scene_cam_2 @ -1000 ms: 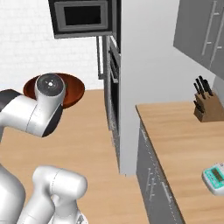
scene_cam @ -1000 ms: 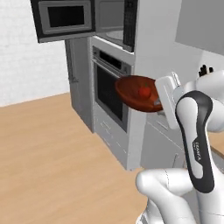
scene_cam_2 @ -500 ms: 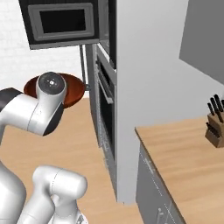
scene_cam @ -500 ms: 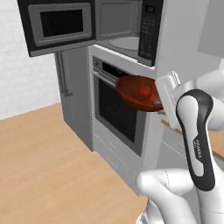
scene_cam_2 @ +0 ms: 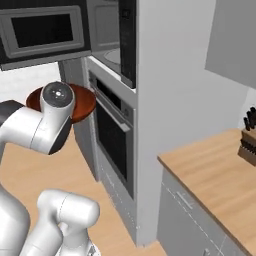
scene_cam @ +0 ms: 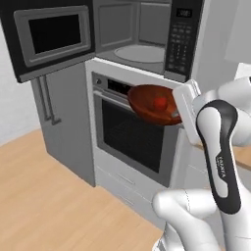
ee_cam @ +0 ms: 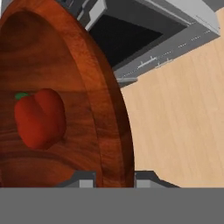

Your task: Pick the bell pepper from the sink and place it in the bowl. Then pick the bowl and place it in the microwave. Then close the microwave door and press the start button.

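The reddish-brown bowl hangs in the air in front of the oven, just below the microwave, and my gripper is shut on its right rim. The red bell pepper lies inside it. In the hand view the bowl's rim runs between my gripper's two fingertips, with the bell pepper on the bowl's floor. The microwave door is swung open to the left, baring the grey inside and the turntable. The keypad sits at its right. The sink is out of view.
An oven with a dark glass door stands right under the microwave. A tall grey cabinet is to its left. A wooden counter with a knife block lies to the right. Wooden floor spreads in front.
The whole picture has shifted: the base has driven closer, so the microwave and oven now loom larger and nearer. The bowl with the pepper stays in my gripper, unchanged.
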